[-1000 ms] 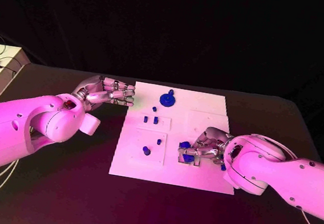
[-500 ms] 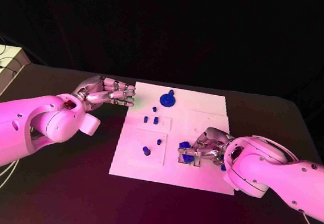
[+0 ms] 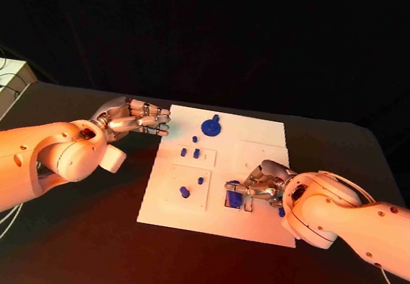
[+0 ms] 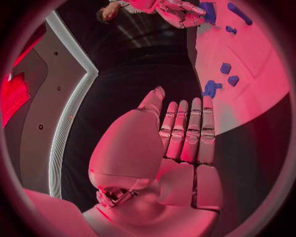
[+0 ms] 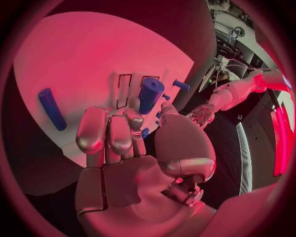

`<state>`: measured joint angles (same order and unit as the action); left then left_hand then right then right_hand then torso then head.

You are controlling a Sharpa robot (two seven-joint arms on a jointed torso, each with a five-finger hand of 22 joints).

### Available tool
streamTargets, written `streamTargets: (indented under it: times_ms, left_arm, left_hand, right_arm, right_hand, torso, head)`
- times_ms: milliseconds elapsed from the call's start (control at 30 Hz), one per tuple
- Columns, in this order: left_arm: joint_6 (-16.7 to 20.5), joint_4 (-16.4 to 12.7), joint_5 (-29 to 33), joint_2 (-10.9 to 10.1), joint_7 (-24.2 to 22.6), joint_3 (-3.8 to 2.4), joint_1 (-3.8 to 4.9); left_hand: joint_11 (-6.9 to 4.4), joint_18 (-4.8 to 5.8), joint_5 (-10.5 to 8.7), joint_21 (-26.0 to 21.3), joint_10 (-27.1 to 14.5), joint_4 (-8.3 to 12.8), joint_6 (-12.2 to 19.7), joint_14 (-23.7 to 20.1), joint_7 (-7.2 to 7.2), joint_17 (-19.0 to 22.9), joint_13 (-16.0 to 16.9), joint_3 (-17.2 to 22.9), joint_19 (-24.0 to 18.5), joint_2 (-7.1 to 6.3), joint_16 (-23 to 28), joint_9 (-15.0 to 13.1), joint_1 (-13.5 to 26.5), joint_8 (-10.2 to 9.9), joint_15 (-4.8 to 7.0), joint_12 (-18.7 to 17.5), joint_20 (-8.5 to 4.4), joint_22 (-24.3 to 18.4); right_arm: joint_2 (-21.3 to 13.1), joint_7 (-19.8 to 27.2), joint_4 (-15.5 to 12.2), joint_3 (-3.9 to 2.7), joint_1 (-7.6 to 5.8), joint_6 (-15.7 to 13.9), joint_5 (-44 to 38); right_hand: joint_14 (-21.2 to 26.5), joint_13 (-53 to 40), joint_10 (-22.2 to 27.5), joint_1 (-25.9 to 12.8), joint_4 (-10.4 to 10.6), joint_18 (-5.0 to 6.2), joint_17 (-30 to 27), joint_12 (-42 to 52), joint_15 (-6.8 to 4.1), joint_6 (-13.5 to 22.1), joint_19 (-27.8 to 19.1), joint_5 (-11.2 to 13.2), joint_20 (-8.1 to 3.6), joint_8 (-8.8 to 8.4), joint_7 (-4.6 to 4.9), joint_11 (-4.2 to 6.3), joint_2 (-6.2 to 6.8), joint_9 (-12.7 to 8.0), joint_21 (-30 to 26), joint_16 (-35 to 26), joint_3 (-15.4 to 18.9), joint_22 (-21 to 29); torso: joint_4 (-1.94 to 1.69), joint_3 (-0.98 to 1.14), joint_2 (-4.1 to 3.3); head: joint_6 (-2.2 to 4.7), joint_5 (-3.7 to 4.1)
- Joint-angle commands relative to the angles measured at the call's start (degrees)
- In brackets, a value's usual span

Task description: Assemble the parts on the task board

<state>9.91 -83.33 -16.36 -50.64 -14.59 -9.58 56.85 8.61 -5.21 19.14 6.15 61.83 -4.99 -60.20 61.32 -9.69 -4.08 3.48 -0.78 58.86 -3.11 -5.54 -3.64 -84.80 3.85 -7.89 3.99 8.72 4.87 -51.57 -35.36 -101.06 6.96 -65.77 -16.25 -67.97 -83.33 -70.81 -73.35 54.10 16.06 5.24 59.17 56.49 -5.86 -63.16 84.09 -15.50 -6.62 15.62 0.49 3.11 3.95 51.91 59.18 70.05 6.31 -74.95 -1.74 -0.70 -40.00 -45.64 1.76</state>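
The black surface (image 3: pixel 63 237) carries the white task board (image 3: pixel 258 136) at its middle, unmoved since the earlier frames. The right hand (image 3: pixel 258 187), over the board's right half, has drawn its fingers in a little; a blue cylindrical part (image 5: pixel 150 95) stands upright at its fingertips, but whether they clamp it cannot be told. The left hand (image 3: pixel 137 117) stays just off the board's far-left edge, fingers together and straight, holding nothing. A blue round part (image 3: pixel 212 124) sits near the far edge, small blue parts (image 3: pixel 191 152) mid-board, a blue rod (image 5: pixel 52 108) beside the right hand.
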Motion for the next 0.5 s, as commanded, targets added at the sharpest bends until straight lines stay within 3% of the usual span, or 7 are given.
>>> streamTargets:
  times_ms: [33, 233, 500]
  left_arm:
    - [-0.79, -0.11, 0.24, 0.09, -0.28, -0.05, -0.03]
    - [-0.80, -0.18, 0.25, 0.10, -0.26, -0.05, -0.02]
    - [-0.78, -0.19, 0.25, 0.06, -0.29, -0.05, -0.02]
  left_hand:
    - [0.00, -0.33, 0.20, 0.02, -0.20, -0.27, 0.52, -0.35, -0.05, 0.04, -0.05, 0.06, 0.04, 0.32, -0.26, 0.01, -0.27, -0.21, 0.05, -0.20, 0.51, -0.09]
    - [0.00, -0.33, 0.20, 0.02, -0.20, -0.27, 0.52, -0.35, -0.05, 0.04, -0.05, 0.06, 0.04, 0.32, -0.26, 0.01, -0.27, -0.21, 0.05, -0.20, 0.51, -0.09]
    - [0.00, -0.33, 0.20, 0.02, -0.20, -0.27, 0.52, -0.35, -0.05, 0.04, -0.05, 0.06, 0.04, 0.32, -0.26, 0.01, -0.27, -0.21, 0.05, -0.20, 0.51, -0.09]
  right_arm:
    - [0.11, -0.53, 0.16, -0.02, 0.03, -0.37, -2.07]
    - [0.06, -0.49, 0.15, -0.02, 0.03, 0.81, -2.35]
    - [-0.58, 0.80, -0.82, -0.02, 0.04, 0.58, -2.04]
  right_hand:
    - [0.12, -0.07, -0.28, -0.63, 0.39, -1.17, 0.08, 0.26, -0.33, -0.38, 3.45, 0.12, -0.31, 0.28, -0.03, -0.07, 0.10, -0.01, 0.29, 0.15, -0.11, -7.93]
    - [0.14, -0.07, -0.20, -2.37, 0.54, -1.18, 0.13, -0.01, -0.31, -0.40, 3.40, 1.32, -0.30, 0.10, 0.02, -0.11, 1.14, -0.17, 0.39, 0.20, -1.12, -7.94]
    - [0.12, -0.25, -0.39, -2.31, 0.47, -1.20, 0.17, 0.23, -0.33, -0.51, 3.41, 2.07, -0.32, 0.16, -0.03, -0.06, 0.98, -0.13, 0.54, 0.25, -1.36, -7.97]
  torso:
    - [0.06, -0.03, -0.02]
    - [-0.01, 0.04, 0.00]
    - [-0.02, 0.05, -0.02]
  head:
    - [-0.06, 0.09]
    - [-0.11, 0.09]
    - [-0.11, -0.01]
